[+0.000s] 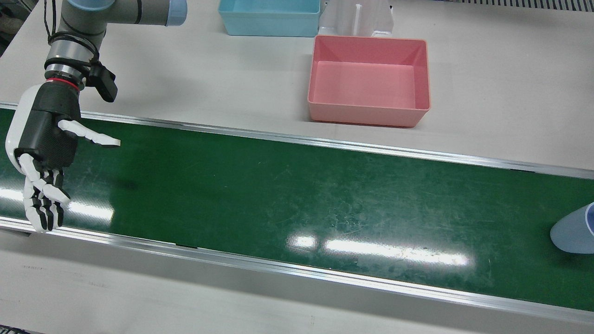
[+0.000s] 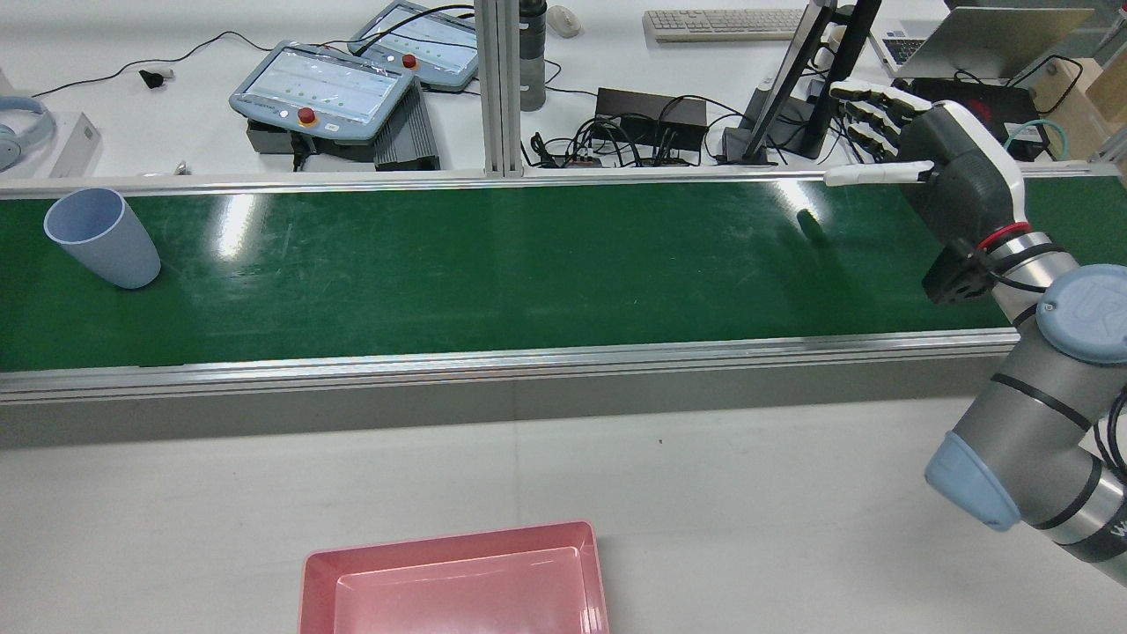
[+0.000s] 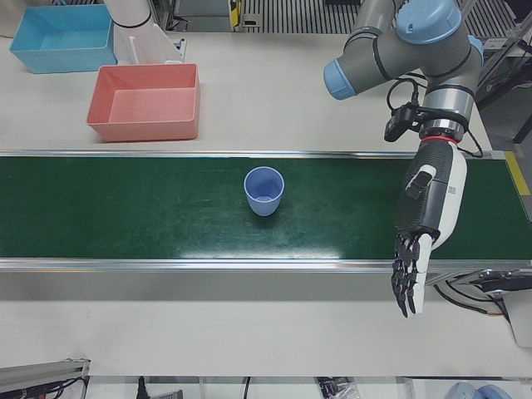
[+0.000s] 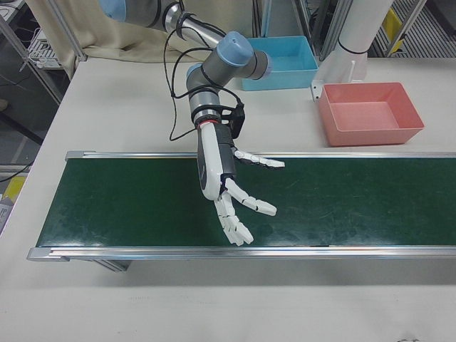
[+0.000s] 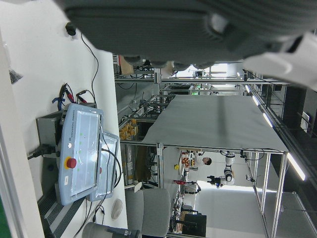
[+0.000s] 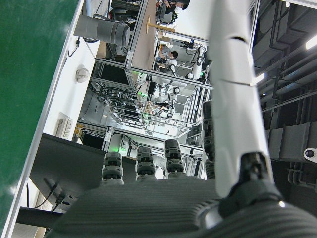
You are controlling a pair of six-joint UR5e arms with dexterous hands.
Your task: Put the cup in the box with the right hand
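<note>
A pale blue cup (image 3: 264, 191) stands upright on the green conveyor belt (image 3: 125, 208); it shows at the right edge of the front view (image 1: 575, 229) and the far left of the rear view (image 2: 101, 238). The pink box (image 1: 362, 83) sits empty on the white table beside the belt, also seen in the rear view (image 2: 449, 586) and right-front view (image 4: 367, 114). My right hand (image 1: 46, 139) hovers over the belt's opposite end, far from the cup, open with fingers spread (image 4: 224, 178) (image 2: 955, 176). My left hand (image 3: 424, 233) hangs open over the belt's end, fingers pointing nearly level across the belt, empty.
A blue box (image 1: 269, 18) and a white pedestal (image 1: 357, 18) stand behind the pink box. Aluminium rails (image 1: 297, 137) edge the belt. Across the belt from the robot lie teach pendants (image 2: 321, 88), cables and a keyboard (image 2: 722, 22).
</note>
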